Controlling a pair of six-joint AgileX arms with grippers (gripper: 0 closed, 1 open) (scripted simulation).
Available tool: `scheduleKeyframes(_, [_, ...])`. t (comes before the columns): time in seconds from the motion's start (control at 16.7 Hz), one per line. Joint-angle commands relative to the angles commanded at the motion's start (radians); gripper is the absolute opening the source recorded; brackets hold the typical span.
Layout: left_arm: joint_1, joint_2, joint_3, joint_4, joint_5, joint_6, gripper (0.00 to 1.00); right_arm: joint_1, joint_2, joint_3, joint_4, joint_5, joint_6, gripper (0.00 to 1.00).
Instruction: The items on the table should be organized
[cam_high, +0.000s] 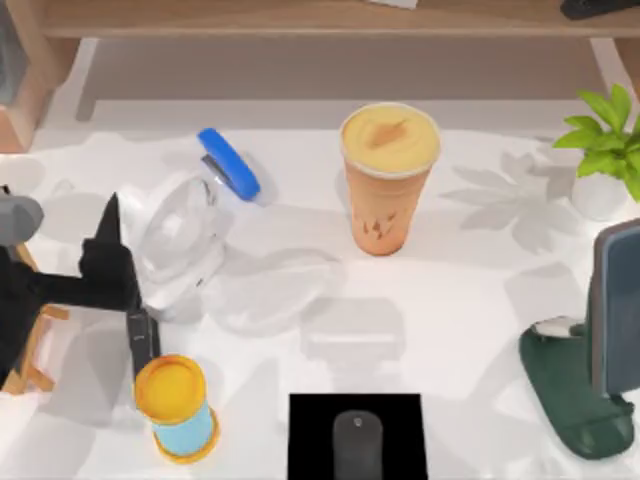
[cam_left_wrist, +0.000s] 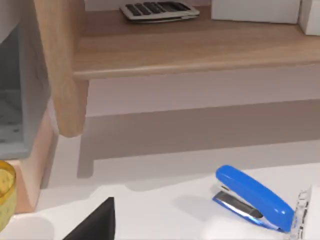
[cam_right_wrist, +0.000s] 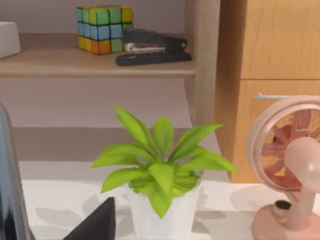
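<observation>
Far left, mid-height of the top view: left gripper (cam_high: 110, 215), black, pointing toward the upper edge; cannot tell how far open; nothing seen in its grasp. Just beside it to the right: white desk fan (cam_high: 180, 245). Above that: blue stapler (cam_high: 230, 163), also seen ahead of the gripper in the left wrist view. Lower left: yellow-lidded blue canister (cam_high: 175, 405).

Centre, upper half: orange cup (cam_high: 388, 180), upright, lid on, well apart from the left gripper, beyond the fan and stapler. Bottom centre: dark grey mouse (cam_high: 357, 445) on a black mat (cam_high: 305, 440), likewise well apart from that gripper.

Right edge, mid-height: grey-blue phone (cam_high: 615, 300), propped upright on a dark green stand (cam_high: 570, 395). Upper right: potted plant (cam_high: 610, 130).

Right gripper (cam_right_wrist: 97, 225): dark tip near the plant in the right wrist view, with a pink fan (cam_right_wrist: 287, 165) beside the plant; cannot tell how far open.

Surface: smooth white table (cam_high: 480, 300). Along the top edge: brown wooden shelf (cam_high: 300, 18), carrying a coloured cube (cam_right_wrist: 104, 27).
</observation>
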Motion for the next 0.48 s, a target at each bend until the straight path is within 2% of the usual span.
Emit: scheduleKeyframes(0.48, [-0.410,0.837,0.294,0.427,-0.288,0.003,1.00,0.000,0.000,0.000,0.000,0.000,0.000,1.00])
